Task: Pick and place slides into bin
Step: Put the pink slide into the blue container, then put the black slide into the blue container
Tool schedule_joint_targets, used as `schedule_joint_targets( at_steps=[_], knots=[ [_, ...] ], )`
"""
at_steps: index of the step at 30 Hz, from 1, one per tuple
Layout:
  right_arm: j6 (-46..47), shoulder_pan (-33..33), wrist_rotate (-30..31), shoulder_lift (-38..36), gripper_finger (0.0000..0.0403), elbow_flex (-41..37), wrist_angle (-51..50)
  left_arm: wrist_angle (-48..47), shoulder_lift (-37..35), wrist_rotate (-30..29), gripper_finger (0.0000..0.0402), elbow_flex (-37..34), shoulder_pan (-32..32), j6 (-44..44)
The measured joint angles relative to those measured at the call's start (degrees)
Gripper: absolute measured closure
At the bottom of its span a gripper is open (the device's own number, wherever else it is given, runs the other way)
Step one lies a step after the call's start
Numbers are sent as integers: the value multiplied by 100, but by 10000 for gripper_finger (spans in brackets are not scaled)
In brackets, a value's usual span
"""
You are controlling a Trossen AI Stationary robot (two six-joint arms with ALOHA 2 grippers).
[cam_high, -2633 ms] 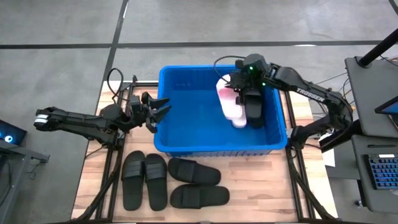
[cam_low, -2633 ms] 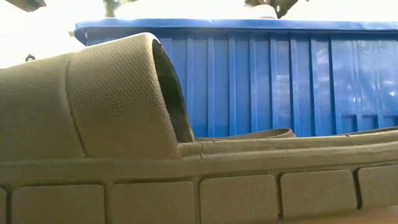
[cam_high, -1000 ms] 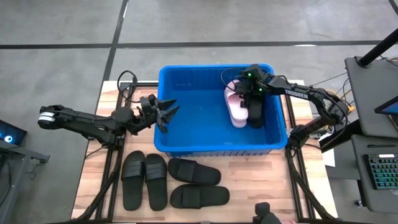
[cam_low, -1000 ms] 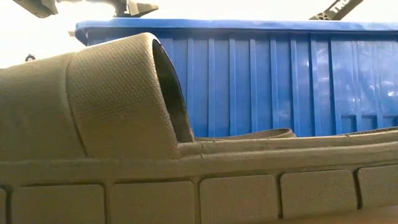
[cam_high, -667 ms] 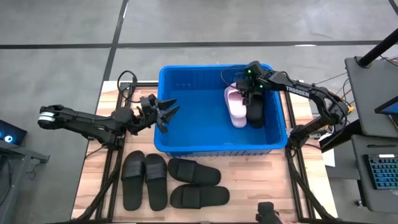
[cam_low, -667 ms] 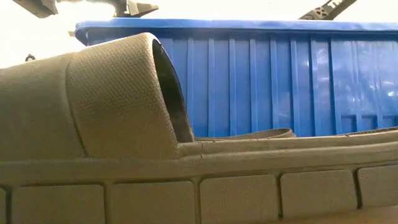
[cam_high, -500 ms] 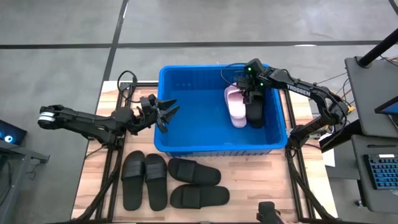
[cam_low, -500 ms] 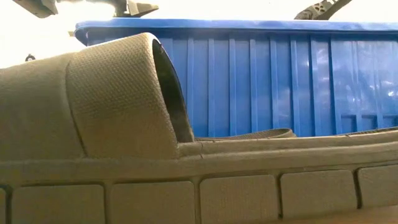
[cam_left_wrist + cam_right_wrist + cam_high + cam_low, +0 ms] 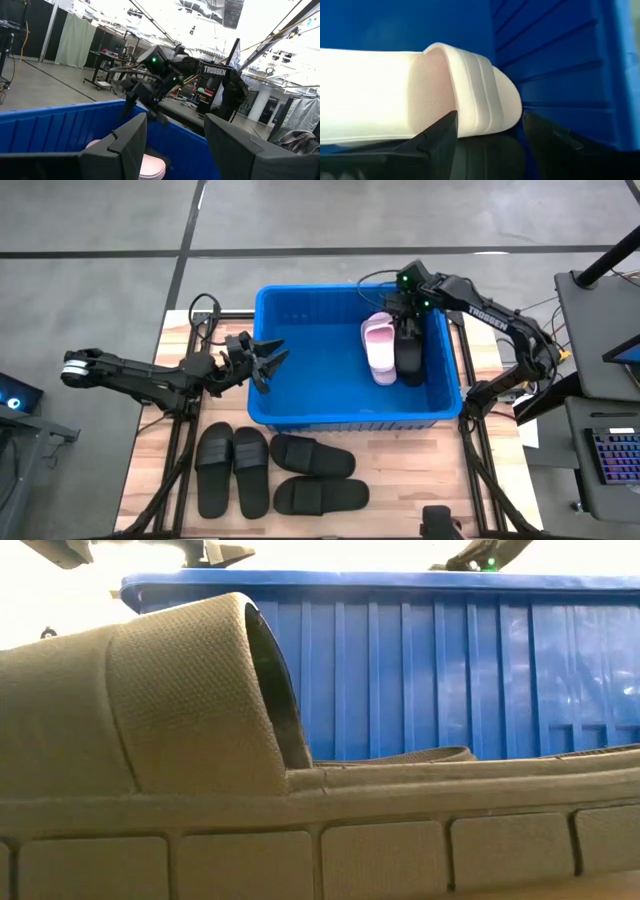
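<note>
The right gripper (image 9: 405,312) hangs over the far-right corner of the blue bin (image 9: 262,365), at about 1 o'clock from the bin's centre, its fingers parted with nothing between them. Just below it, 2 stacked pale pink slides (image 9: 379,348) and 1 black slide (image 9: 410,353) lie side by side on the bin floor against the right wall, toes toward the far rim. The right wrist view looks at a slant on the pink strap (image 9: 470,97) between the spread fingers (image 9: 437,137), which suggests the slide sits where it was let go, tucked into the corner to leave the rest of the floor free.

The left gripper (image 9: 268,358) waits at the bin's left rim, roughly 9 o'clock, jaws spread and holding nothing; its own camera looks across the tub at the other arm, so it appears parked clear of the drop zone.

4 black slides remain on the wooden table (image 9: 400,480) at 6 o'clock of the bin: an upright pair (image 9: 232,470) side by side on the left, and 2 lying crosswise (image 9: 312,475) just to their right. The low view is almost filled by the strap of one of them (image 9: 190,690) with the bin wall behind it.

By this count, 3 slides are binned and 4 are not yet moved.
</note>
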Motion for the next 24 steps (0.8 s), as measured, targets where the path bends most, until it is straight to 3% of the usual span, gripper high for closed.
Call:
schedule_joint_targets(
  at_steps=[5,10,18,24],
  knots=[
    [482,2,-4,-2,188,481,-310,0,0,30,217,0,0,0],
    [1889,20,-10,-2,188,1042,-537,2,-4,229,217,0,-4,-23],
    [2650,649,-24,-586,188,1440,-786,39,-73,1285,217,30,-4,-1131],
    [4024,1440,161,-1286,188,1411,-741,39,-83,2120,217,129,-9,-2080]
  ],
)
